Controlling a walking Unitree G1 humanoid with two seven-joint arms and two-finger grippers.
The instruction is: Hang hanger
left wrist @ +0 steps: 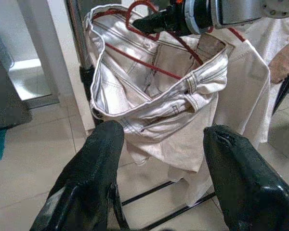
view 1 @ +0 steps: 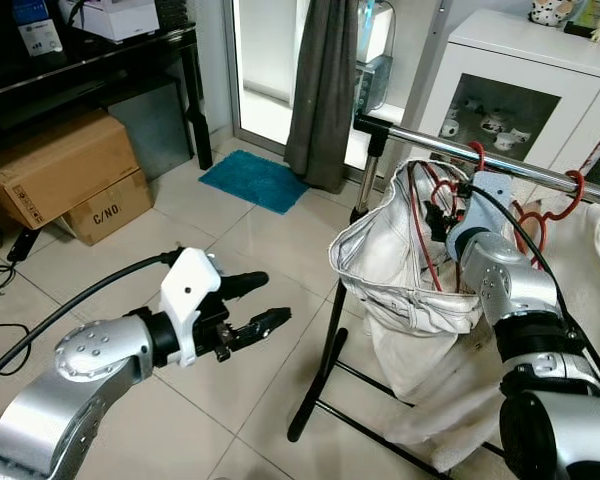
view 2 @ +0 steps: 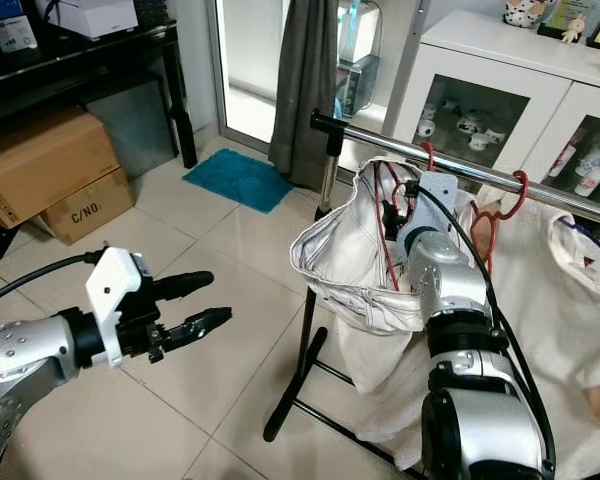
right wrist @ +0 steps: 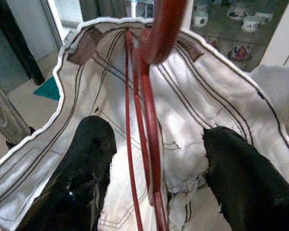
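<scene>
Red hanger on chrome rail, hook over bar, white trousers draped on it. Right hand up inside waistband, fingers spread wide either side of hanger wire, gripping nothing. Left hand hovers over tiled floor, well apart from rack, fingers parted, empty.

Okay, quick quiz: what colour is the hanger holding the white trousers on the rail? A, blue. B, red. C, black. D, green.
B: the hanger running down inside the white trousers is red, its hook over the metal rail, with the right end effector open around it.
</scene>
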